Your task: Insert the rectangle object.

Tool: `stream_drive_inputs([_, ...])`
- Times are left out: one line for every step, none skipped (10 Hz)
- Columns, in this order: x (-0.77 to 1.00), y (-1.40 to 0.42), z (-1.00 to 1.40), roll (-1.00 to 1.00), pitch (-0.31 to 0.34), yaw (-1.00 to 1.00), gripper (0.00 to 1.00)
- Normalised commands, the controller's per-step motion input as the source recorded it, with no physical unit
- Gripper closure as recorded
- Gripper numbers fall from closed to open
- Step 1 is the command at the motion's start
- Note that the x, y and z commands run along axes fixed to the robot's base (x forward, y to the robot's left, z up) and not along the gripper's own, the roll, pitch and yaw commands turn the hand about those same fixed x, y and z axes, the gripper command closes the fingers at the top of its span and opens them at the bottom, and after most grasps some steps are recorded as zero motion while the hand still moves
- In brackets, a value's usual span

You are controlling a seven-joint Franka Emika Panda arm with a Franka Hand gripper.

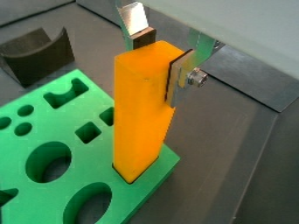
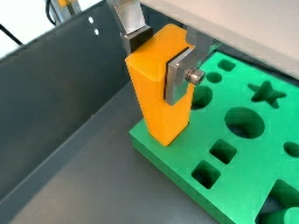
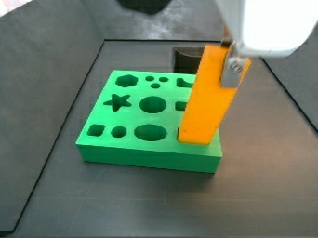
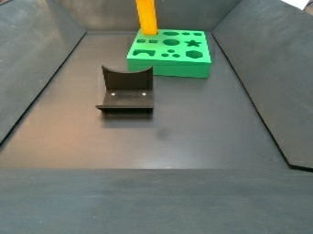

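The rectangle object [image 1: 142, 114], a long orange-yellow bar, stands nearly upright with its lower end in a hole at a corner of the green block [image 1: 47, 131]. My gripper [image 1: 162, 59] is shut on the bar's upper part, with one silver finger plate [image 1: 181, 79] flat on its side and the other pad against the opposite face. The bar [image 2: 158, 96], gripper [image 2: 159, 57] and block [image 2: 251, 149] also show in the other wrist view. In a side view the bar [image 3: 205, 98] rises from the block [image 3: 130, 139] under the gripper [image 3: 228, 56]. In a side view the bar [image 4: 145, 16] and block [image 4: 184, 55] show.
A small dark grey curved holder [image 4: 124, 90] stands on the dark floor apart from the block, and shows in a wrist view [image 1: 35, 54] and behind the block in a side view [image 3: 187, 58]. Sloping dark walls [image 2: 70, 105] enclose the floor.
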Motion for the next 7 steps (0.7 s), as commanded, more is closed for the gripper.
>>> stream_drive_inputs([-0.23,0.13,-0.60,-0.11,-0.301,0.05,1.00])
stream_drive_inputs([-0.28,0.10,-0.53,0.00,-0.363,0.08,1.00])
stream_drive_inputs([-0.27,0.00,-0.49,0.01,-0.270,0.09,1.00])
stream_drive_inputs([-0.05,-0.57,-0.08,0.38,-0.111,-0.03,1.00])
stream_drive_inputs([0.00,-0.51,-0.25,0.50,-0.044,-0.13,1.00])
stream_drive_inputs([-0.05,-0.39,-0.59,0.25,-0.054,-0.11,1.00])
stream_drive_inputs([-0.06,-0.20,-0.64,-0.03,-0.167,0.00,1.00])
